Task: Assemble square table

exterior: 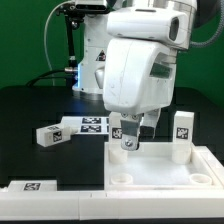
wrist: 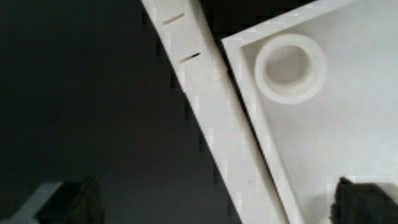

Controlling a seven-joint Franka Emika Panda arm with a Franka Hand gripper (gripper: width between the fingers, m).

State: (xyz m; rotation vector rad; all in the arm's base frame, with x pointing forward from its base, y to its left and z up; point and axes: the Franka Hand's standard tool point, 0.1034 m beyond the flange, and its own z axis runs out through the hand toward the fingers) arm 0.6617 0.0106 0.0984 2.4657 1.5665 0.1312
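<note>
White plastic tabletop (exterior: 165, 178) lies on the black table (exterior: 40, 105) at the exterior view's right, with one leg (exterior: 182, 135) upright at its far corner. A second leg (exterior: 122, 150) stands behind the gripper (exterior: 129, 138). Its fingers (wrist: 71, 200) are spread wide, holding nothing.

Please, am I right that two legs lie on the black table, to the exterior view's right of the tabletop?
Not quite: the exterior view shows the other legs on the black table to its left of the tabletop.
</note>
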